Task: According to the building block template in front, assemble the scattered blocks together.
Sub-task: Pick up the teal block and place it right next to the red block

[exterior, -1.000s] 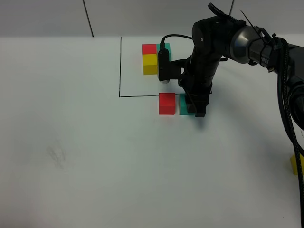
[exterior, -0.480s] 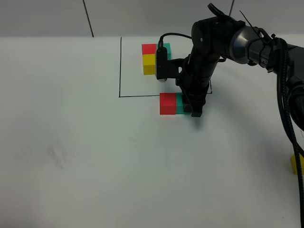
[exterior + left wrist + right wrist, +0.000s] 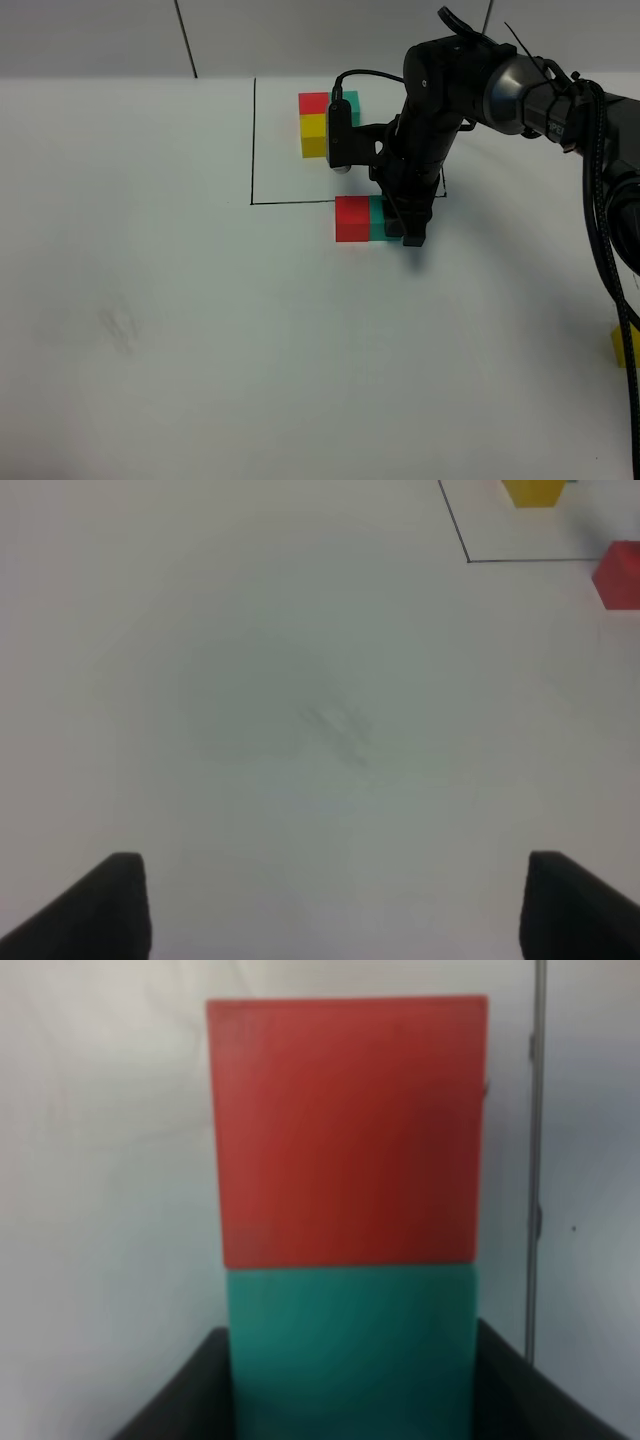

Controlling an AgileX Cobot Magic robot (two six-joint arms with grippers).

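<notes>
So the right gripper point(image 3: 406, 230), clamped on the teal cube point(image 3: 377, 218), slid it flush against the red cube point(image 3: 351, 219): 2 of 3 joined.

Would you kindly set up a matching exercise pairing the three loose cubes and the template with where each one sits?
Things:
1. loose red cube
2. loose teal cube
3. loose yellow cube
4. template cluster

Places:
A. inside the black frame
B. clamped in the right gripper
C. alone at the far right of the high view
D. just outside the frame's line, touching a neighbouring cube

Pairs: 1-D, 2-B, 3-C, 4-A
</notes>
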